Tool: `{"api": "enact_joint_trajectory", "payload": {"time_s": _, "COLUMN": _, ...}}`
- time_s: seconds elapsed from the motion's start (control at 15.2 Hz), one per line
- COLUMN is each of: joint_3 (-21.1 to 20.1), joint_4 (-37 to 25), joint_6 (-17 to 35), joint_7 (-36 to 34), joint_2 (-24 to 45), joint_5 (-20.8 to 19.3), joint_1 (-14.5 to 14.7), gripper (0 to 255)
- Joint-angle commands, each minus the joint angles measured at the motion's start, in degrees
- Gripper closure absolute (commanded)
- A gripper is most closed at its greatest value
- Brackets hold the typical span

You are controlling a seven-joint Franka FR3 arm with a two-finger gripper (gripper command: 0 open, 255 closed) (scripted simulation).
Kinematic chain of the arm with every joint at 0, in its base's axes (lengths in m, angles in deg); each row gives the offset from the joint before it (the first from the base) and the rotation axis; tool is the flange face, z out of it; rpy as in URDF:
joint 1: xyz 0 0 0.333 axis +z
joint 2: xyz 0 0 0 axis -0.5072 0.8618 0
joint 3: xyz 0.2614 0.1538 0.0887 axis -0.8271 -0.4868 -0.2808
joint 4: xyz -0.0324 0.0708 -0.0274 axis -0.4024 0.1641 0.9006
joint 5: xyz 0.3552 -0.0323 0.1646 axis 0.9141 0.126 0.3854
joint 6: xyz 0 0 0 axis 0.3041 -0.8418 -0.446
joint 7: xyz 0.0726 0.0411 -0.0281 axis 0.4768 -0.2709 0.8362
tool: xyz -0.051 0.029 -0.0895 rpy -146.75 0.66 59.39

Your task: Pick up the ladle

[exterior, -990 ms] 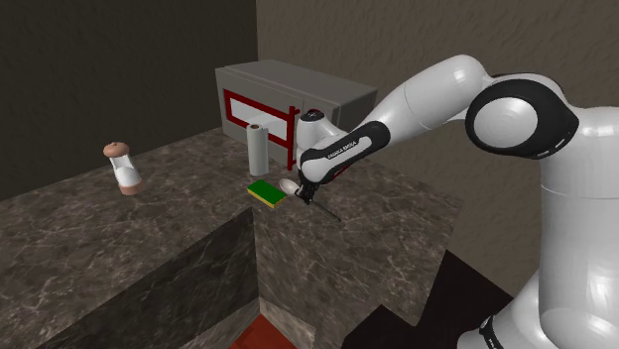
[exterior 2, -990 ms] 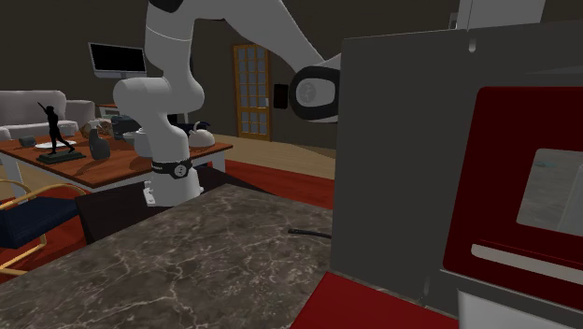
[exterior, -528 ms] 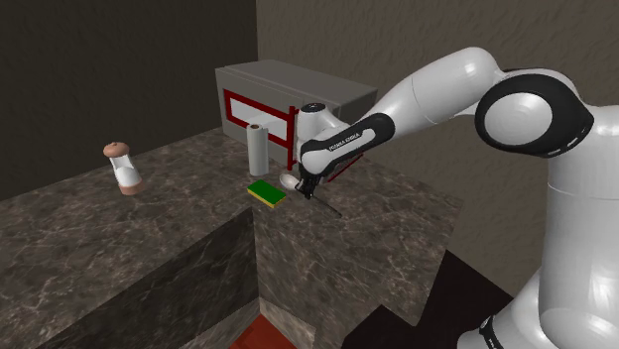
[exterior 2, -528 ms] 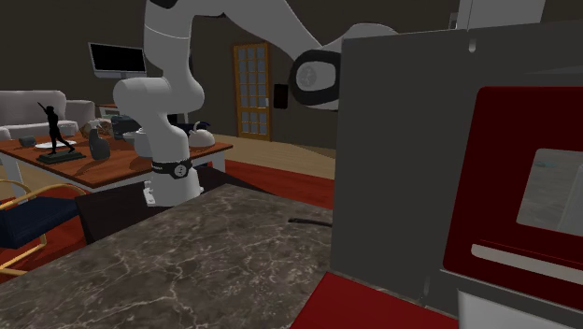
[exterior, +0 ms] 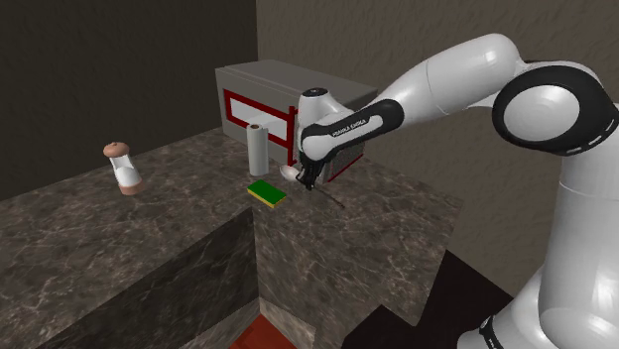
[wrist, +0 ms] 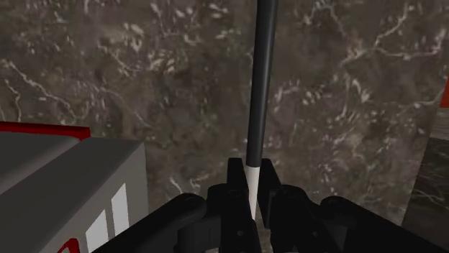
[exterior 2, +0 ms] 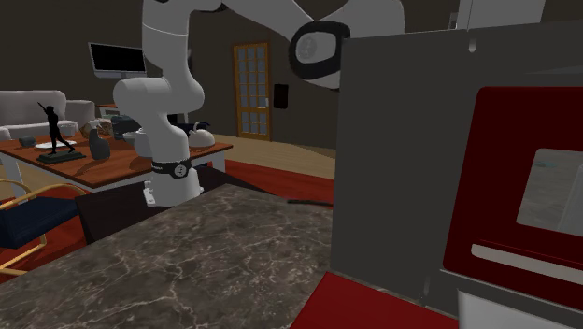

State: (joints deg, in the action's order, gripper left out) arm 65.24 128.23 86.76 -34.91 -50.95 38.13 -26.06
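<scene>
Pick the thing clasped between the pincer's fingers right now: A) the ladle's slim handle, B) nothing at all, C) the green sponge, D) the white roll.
A: in the wrist view the pincer is shut on the ladle, whose thin handle is clasped on both sides and runs straight out ahead.

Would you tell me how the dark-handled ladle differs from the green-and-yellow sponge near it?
The dark-handled, pale-bowled ladle is long and thin; the green-topped, yellow-based sponge is a short flat block. The ladle is clasped in the black end effector; the sponge lies flat and untouched on the dark marbled counter. Both are near the grey microwave.
</scene>
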Motion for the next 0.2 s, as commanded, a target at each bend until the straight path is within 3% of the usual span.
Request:
{"api": "enact_joint_trajectory", "payload": {"time_s": 0.0, "joint_3": -0.1, "joint_4": -0.5, "joint_6": -1.4, "joint_7": 0.3, "joint_2": -0.8, "joint_5": 0.2, "joint_1": -0.1, "gripper": 255}}
{"api": "enact_joint_trajectory", "payload": {"time_s": 0.13, "joint_3": -0.1, "joint_4": -0.6, "joint_6": -1.5, "joint_7": 0.3, "joint_2": -0.9, "joint_5": 0.3, "joint_1": -0.1, "gripper": 255}}
